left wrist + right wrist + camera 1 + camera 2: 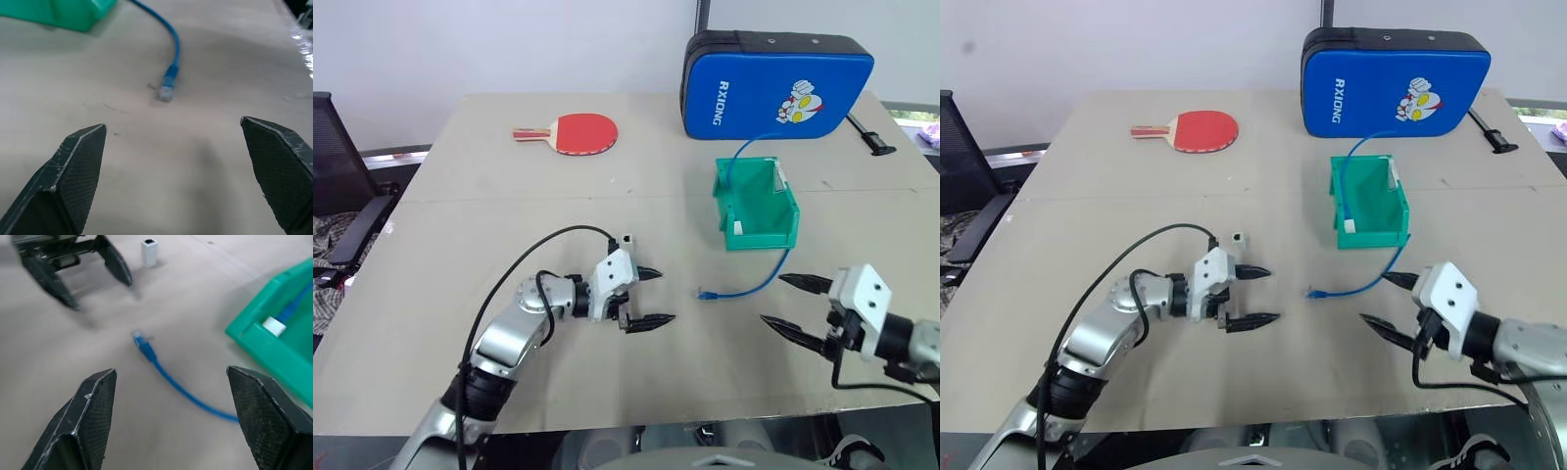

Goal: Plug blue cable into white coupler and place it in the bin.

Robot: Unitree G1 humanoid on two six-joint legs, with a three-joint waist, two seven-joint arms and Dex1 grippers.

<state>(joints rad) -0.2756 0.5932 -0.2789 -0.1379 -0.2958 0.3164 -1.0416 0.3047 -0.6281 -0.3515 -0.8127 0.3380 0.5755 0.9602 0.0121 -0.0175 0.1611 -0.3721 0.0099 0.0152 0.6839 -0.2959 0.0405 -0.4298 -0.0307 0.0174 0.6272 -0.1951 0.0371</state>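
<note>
Both tools released, holding nothing: left tool [651, 297] and right tool [791, 304] flanking blue cable [749, 288] plug on desk [460, 176]; cable rising into green bin [754, 235]. White coupler [626, 238] beside left tool.

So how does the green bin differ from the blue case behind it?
The bin is green, open-topped and smaller; the case is blue, closed and larger. The blue cable trails out of the bin; nothing enters the case. Both sit on the table's right half.
</note>
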